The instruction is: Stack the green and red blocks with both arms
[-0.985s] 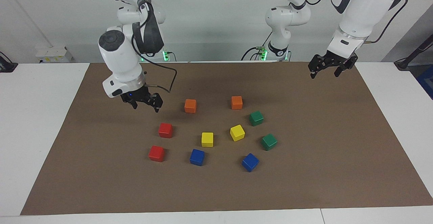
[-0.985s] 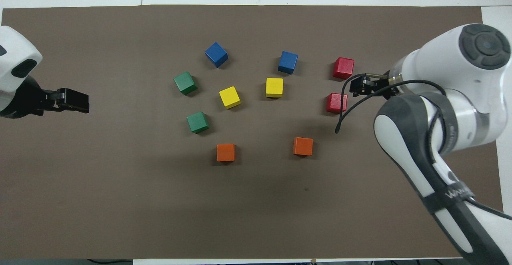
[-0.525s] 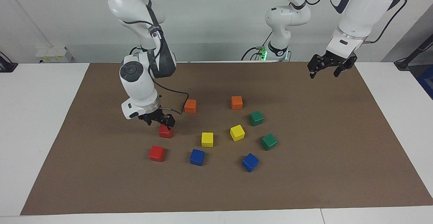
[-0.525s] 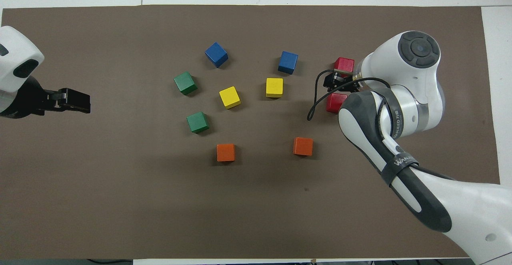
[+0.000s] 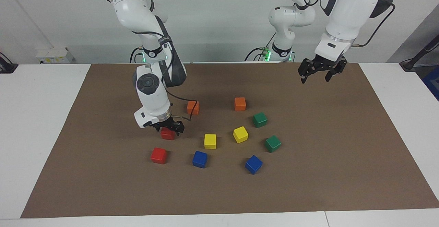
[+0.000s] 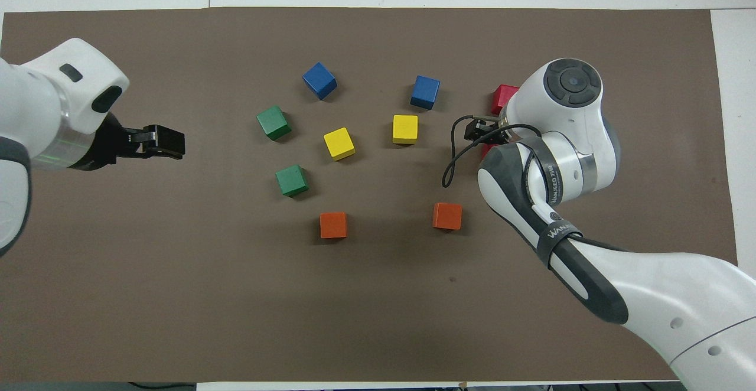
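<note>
Red blocks: two; the nearer block (image 5: 167,134) sits under the right gripper (image 5: 168,128), almost wholly covered by the arm from overhead; farther block (image 5: 158,155) partly hidden overhead.
Right gripper: down at the nearer block, fingers either side; open, not gripping it.
Green blocks: two (image 5: 260,120) (image 5: 273,143), toward the left arm's end.
Left gripper (image 5: 318,72): raised over the brown mat (image 5: 103,172), fingers apart.
Others: two orange, two yellow, two blue.
</note>
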